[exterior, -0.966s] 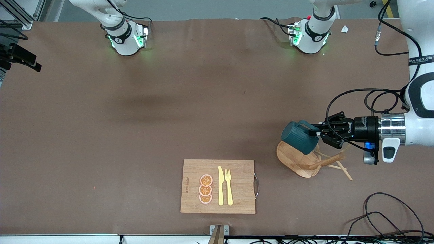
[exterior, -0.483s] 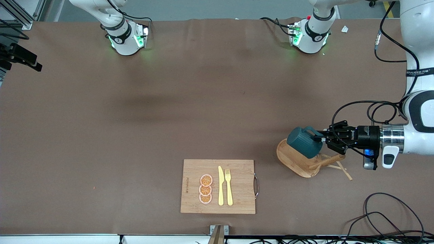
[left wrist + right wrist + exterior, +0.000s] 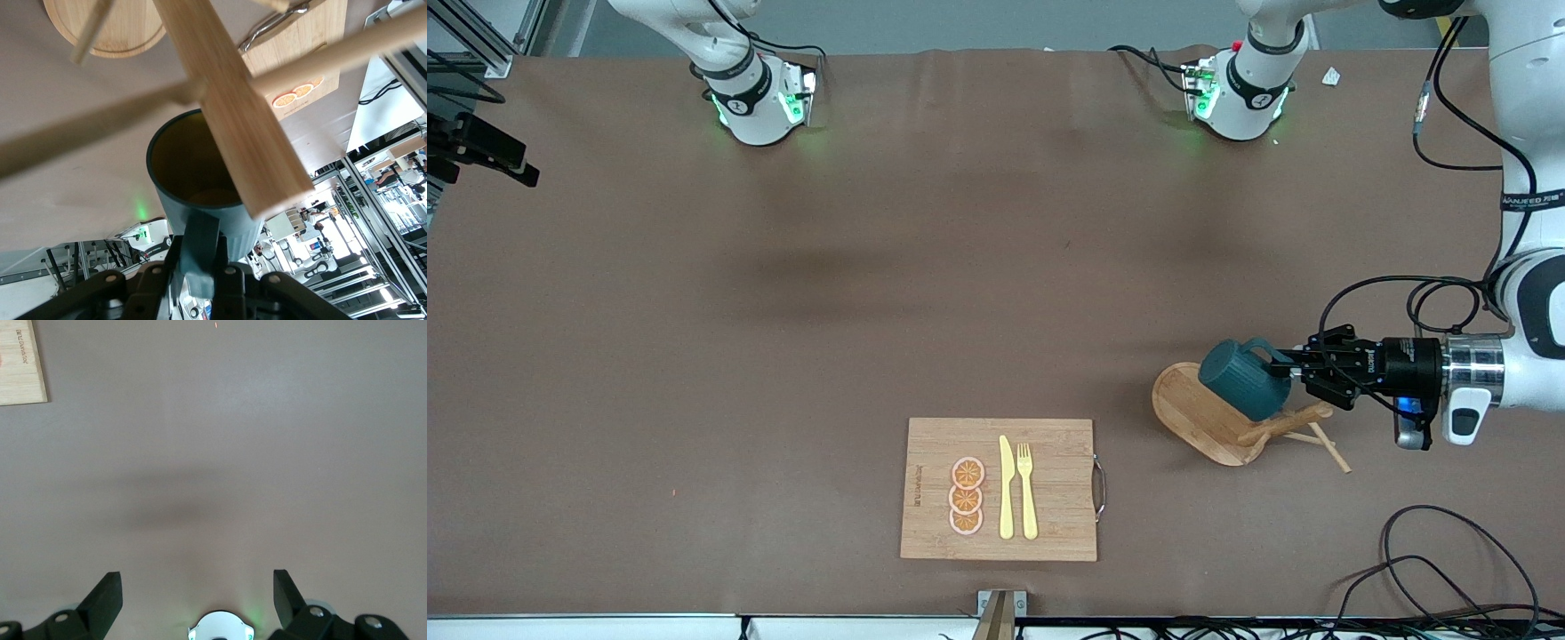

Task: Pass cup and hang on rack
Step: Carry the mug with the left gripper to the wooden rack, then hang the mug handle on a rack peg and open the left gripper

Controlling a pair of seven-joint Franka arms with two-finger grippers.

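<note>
The cup is up in the air over the rack, pinched by its little side handle in the left gripper, whose fingers are clamped tight on it. That handle grip looks deliberate: it leaves the mouth and the body free, and the cup lies on its side with its open mouth turned toward the rack's post. In the left wrist view the cup shows its yellowish inside, and there's nothing in it. The post cuts right across the mouth, with thin pegs angling off it, so the cup is very close in among them. Whether a peg is already through the handle, I can't tell from here.

The rack sits at the left arm's end of the table, its oval base partly under the cup. My read: this is the hanging step, and the handle has to be threaded onto a slim angled peg, so a small misalignment could nudge the rack.

A cutting board lies well apart from the rack, toward the right arm's end, carrying three orange slices, a yellow knife and a fork.

The right gripper waits, fingers spread wide and holding nothing, over bare table well away from the rack.
</note>
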